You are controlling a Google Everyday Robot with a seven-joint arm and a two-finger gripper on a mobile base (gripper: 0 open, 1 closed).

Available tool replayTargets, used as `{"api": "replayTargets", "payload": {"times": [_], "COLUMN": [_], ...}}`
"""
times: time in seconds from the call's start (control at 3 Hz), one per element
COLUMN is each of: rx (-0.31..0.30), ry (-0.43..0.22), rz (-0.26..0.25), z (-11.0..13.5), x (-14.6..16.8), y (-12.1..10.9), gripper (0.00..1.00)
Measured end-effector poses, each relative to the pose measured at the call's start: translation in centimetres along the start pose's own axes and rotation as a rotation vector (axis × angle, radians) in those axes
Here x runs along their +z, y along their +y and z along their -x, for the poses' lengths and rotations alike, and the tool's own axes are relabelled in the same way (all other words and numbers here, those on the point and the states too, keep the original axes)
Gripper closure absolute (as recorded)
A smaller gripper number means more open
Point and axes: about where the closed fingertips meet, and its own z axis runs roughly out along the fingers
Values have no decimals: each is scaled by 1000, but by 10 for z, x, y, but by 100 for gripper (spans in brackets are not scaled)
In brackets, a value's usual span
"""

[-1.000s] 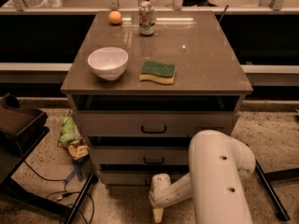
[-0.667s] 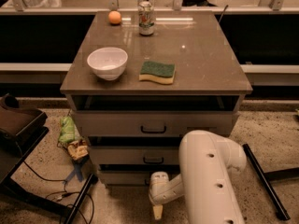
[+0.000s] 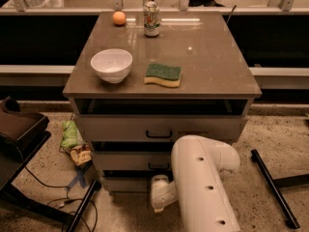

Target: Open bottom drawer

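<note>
The bottom drawer point(image 3: 126, 182) is the lowest, slimmest grey-beige front of the cabinet, just above the floor. Its handle is hidden behind my arm. The middle drawer point(image 3: 130, 161) above it shows a black handle point(image 3: 157, 166), and the top drawer point(image 3: 120, 128) has its own black handle point(image 3: 159, 135). My gripper point(image 3: 158, 193) is at the end of the white arm point(image 3: 205, 182), low down against the centre of the bottom drawer's front.
On the cabinet top point(image 3: 212, 57) are a white bowl point(image 3: 111, 65), a green-yellow sponge point(image 3: 163, 75), a can point(image 3: 151, 19) and an orange ball point(image 3: 119, 18). Snack bags point(image 3: 73, 141) and cables lie on the floor at left. A black bar point(image 3: 273, 187) lies at right.
My arm has swung to the left and nearer the cabinet. The gripper has shifted slightly left at the bottom drawer's front. The drawers look unchanged.
</note>
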Motion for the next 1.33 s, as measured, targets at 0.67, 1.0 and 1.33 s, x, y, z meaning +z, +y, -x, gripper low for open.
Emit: {"api": "replayTargets", "payload": {"times": [0.67,1.0,1.33], "rx": [-2,-2,1], "ry": [0,-1,-7], "rz": [3,2,-6], "z": [1,2,3], "x": [3,1,-11], "y": [1,2,18], "gripper": [95,100,100]}}
